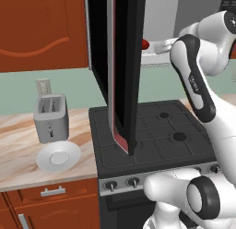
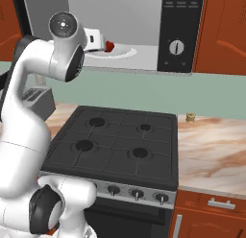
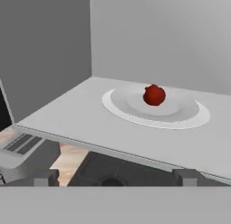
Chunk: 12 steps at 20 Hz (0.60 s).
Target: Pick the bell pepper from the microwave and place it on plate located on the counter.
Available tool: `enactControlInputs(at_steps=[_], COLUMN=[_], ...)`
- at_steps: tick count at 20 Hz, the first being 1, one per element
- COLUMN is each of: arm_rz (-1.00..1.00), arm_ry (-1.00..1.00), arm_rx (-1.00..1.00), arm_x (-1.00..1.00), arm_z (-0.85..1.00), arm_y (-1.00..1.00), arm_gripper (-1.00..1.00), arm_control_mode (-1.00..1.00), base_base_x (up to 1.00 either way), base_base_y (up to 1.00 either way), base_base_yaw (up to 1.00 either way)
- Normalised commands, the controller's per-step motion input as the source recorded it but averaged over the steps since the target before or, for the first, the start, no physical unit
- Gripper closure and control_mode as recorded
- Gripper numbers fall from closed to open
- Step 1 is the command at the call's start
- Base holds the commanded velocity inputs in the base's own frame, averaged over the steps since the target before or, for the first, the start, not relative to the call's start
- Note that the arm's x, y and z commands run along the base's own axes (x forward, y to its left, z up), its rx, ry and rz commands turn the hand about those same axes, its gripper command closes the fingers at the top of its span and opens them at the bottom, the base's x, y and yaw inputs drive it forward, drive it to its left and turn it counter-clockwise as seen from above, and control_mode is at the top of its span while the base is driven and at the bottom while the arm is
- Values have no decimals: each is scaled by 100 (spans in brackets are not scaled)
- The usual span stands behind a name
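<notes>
While the bell pepper (image 3: 154,95) sits in the microwave (image 2: 144,30), the hand (image 3: 115,177) waits, fingers apart.

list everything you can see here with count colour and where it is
bell pepper: 1, red, on the white dish inside the microwave
white dish: 1, microwave floor
microwave: 1, grey inside, black door open, above the stove
plate: 1, white, counter in front of the toaster
toaster: 1, silver, counter left of the stove
stove: 1, black, four burners
counter: marbled beige, both sides of the stove
cabinets: reddish-brown
gripper: 1, dark fingertips apart, before the microwave opening
</notes>
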Motion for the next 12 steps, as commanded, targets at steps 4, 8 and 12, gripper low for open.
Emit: enactControlInputs(at_steps=[4, 8, 12], arm_rz=[0, -4, -10], arm_ry=[9, 6, 4], arm_rx=[0, 0, 0], arm_x=[77, 86, 85], arm_z=[-19, -35, -14], arm_y=[5, 3, 0], arm_gripper=[-100, -100, -100], arm_control_mode=[-100, -100, -100], base_base_x=[0, 0, 0], base_base_y=[0, 0, 0], base_base_yaw=[0, 0, 0])
